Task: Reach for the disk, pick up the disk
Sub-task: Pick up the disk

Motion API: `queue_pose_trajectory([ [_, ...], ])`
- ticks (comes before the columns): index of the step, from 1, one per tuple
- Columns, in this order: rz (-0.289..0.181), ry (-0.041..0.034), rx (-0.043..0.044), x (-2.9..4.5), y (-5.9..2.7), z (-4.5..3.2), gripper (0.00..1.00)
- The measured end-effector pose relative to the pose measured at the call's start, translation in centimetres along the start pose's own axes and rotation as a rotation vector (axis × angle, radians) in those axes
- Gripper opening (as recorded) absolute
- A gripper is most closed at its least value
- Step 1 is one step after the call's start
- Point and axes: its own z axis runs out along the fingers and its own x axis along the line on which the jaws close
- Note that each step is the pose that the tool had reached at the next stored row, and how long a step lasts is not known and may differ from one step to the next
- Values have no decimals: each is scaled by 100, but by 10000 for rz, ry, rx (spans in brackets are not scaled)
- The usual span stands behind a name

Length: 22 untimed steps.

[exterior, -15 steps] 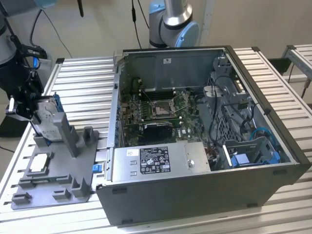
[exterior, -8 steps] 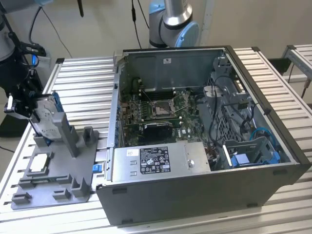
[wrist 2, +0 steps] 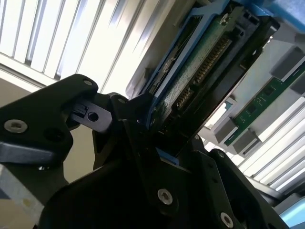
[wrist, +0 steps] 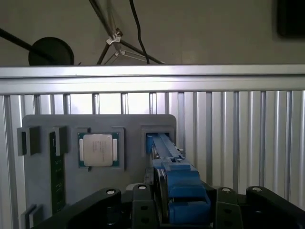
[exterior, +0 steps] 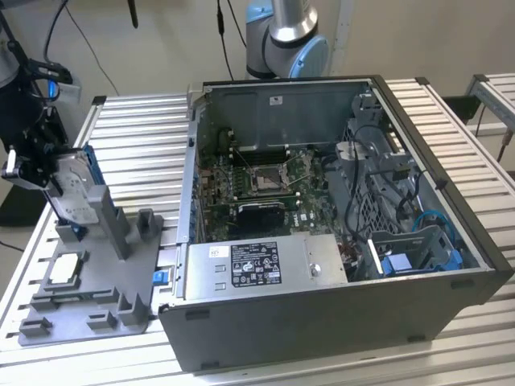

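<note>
The disk [exterior: 71,186] stands on edge, slightly tilted, at the exterior view's left, its lower end at a slot of a grey holder tray [exterior: 88,310]. Its white label faces the exterior camera, the print too small to read. The gripper [exterior: 48,170] grasps the disk's upper end. In the first wrist view the black fingers [wrist: 143,202] sit tight on either side of the blue frame [wrist: 186,191]. The second wrist view shows the drive's green circuit board and connector row.

The slatted aluminium table [exterior: 145,137] carries everything. An open computer case [exterior: 322,322] takes up the middle and the exterior view's right, with the robot arm [exterior: 290,32] rising behind its far wall. Inside lie the motherboard [exterior: 265,173] and, nearer, a silver power supply [exterior: 265,261] bearing a black label of dense white print that cannot be made out. A small white sticker [exterior: 276,100] sits on the case's far wall. Blue bay parts [exterior: 398,265] occupy the near right corner.

On the tray, near the disk, a square silver chip [wrist: 98,149] lies flat in a recess, its etched lettering illegible. A green memory stick [wrist: 57,171] lies just beside the chip.
</note>
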Motion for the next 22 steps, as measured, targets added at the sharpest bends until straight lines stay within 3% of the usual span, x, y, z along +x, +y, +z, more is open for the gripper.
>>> queue_pose_trajectory([
  [8,-1,-4,0,-9,2,-146,0],
  [17,-2,-215,-6,-20,3,-323,0],
  [22,-3,-243,-8,-28,4,-458,0],
])
